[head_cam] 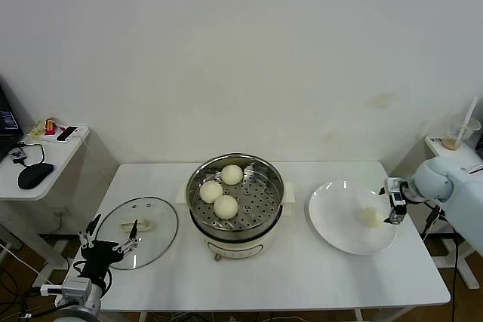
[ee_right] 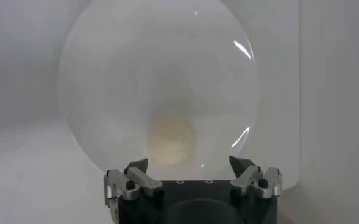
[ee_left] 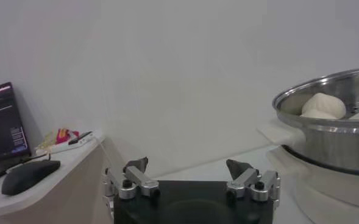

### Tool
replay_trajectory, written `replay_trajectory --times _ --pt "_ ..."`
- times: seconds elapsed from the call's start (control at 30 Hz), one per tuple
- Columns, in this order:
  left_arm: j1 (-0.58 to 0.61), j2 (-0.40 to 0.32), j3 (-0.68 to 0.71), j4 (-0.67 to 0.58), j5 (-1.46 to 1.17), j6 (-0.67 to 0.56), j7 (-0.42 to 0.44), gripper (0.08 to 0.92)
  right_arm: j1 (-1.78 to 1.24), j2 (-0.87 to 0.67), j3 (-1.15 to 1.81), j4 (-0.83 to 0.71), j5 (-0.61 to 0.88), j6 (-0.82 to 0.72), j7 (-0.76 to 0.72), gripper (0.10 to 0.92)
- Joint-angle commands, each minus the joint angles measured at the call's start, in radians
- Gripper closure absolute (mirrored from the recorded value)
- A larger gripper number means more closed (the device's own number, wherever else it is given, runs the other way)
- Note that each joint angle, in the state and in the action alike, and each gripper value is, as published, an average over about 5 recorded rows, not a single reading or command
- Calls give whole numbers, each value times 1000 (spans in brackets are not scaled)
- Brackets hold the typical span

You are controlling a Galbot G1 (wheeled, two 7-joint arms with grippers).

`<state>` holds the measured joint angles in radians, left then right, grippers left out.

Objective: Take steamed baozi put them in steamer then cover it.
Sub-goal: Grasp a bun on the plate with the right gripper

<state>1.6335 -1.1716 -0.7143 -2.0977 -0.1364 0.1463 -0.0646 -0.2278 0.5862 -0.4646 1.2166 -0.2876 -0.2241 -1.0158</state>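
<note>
Right wrist view: last baozi (ee_right: 170,139) ahead of open claw (ee_right: 189,164).

A plain white wall (head_cam: 249,43) rises behind the white table (head_cam: 302,269). Beside the table's left end stands a higher white side desk (head_cam: 45,160) carrying a black computer mouse (head_cam: 35,175), with a laptop screen (ee_left: 5,125) at its edge.

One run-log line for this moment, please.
three white baozi in steel steamer | fourth baozi on white plate | right claw open, beside it | glass lid off | left claw open
</note>
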Motion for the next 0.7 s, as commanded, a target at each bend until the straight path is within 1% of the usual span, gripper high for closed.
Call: replay_trajectory --times 0.03,0.37,0.57,0.7 --pt "3 -1 -5 -1 0 0 1 177 -36 115 29 -118 -55 5 1 203" --pt "4 -11 -3 -3 2 0 1 177 -28 131 21 -163 -100 9 -21 211" --pt "6 -11 -5 -6 2 0 0 177 -27 148 26 -188 -105 11 -28 256" --pt "7 -12 -7 -9 2 -1 0 177 -27 149 29 -189 -102 11 -34 319"
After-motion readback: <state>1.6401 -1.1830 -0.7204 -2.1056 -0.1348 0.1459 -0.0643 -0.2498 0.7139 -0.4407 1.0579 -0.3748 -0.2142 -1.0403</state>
